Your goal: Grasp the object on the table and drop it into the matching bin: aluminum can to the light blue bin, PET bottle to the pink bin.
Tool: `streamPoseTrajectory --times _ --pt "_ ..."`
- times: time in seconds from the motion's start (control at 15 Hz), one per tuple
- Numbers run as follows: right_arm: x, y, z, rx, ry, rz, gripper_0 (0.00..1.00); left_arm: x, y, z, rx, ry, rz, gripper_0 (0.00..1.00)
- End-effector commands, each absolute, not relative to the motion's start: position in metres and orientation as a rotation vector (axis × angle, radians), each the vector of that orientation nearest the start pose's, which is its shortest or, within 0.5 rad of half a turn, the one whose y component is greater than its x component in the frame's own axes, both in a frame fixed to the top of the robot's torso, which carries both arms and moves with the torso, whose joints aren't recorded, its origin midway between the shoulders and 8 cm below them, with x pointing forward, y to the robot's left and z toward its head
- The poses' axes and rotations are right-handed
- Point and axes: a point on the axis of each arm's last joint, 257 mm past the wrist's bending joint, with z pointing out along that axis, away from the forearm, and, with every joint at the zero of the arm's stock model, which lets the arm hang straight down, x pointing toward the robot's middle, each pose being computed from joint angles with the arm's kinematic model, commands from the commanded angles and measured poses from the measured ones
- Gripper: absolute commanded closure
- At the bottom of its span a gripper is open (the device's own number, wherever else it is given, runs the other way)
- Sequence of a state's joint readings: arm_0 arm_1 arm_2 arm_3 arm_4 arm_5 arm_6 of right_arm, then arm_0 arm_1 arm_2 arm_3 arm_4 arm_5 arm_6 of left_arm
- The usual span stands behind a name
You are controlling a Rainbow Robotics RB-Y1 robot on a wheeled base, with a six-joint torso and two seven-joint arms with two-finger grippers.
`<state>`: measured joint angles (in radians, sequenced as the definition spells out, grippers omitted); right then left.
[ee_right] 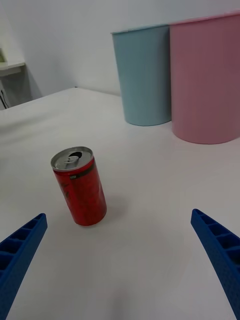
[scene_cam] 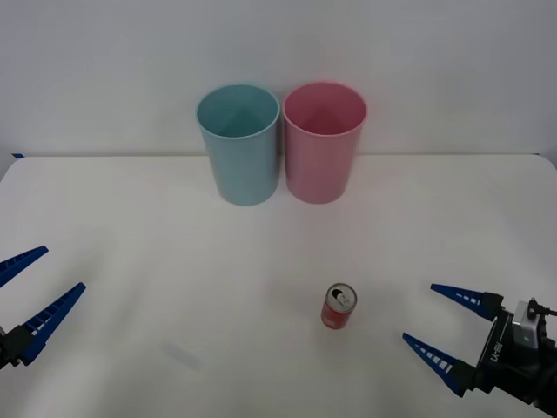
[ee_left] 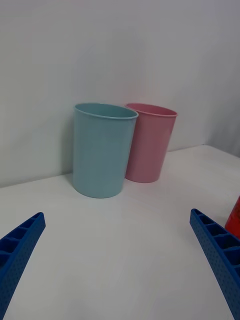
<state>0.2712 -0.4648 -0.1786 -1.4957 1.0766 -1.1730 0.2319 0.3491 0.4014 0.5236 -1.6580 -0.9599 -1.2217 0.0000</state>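
Nothing is done yet: the aluminum can (scene_cam: 339,306) stands upright on the table (scene_cam: 130,261), well apart from the light blue bin (scene_cam: 238,144). The right gripper (scene_cam: 442,324) moves toward it with fingers spread and empty, so grasping and dropping remain. The left gripper (scene_cam: 33,294), also spread, idles far aside.

- A bare test room, like a lab set up for robot trials.
- A wide plain white desk (scene_cam: 130,261) stands against a blank pale wall (scene_cam: 435,52), with no decoration on either.
- Two plastic bins, one light blue (scene_cam: 239,148) and one pink (scene_cam: 323,144), stand side by side at the back of the desk.
- A single red can (scene_cam: 338,306) stands alone in front of them.
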Motion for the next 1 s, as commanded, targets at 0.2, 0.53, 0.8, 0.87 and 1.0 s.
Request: streamPoseTrajectory --times 0.2,0.53,0.8,0.87,1.0 --pt "0.360 -0.200 -0.295 -0.783 1.541 0.722 0.00 0.342 0.330 -0.169 0.465 1.441 -0.567 0.00" --pt "0.366 -0.182 -0.305 -0.801 1.546 0.707 0.00 0.342 0.330 -0.169 0.465 1.441 -0.567 0.00" --pt "0.368 -0.164 -0.311 -0.819 1.542 0.708 0.00 0.342 0.330 -0.169 0.465 1.441 -0.567 0.00" --pt "0.370 -0.161 -0.312 -0.821 1.542 0.701 0.00 0.342 0.330 -0.169 0.465 1.441 -0.567 0.00" --pt "0.373 -0.149 -0.314 -0.825 1.542 0.700 0.00 0.342 0.330 -0.169 0.465 1.441 -0.567 0.00"
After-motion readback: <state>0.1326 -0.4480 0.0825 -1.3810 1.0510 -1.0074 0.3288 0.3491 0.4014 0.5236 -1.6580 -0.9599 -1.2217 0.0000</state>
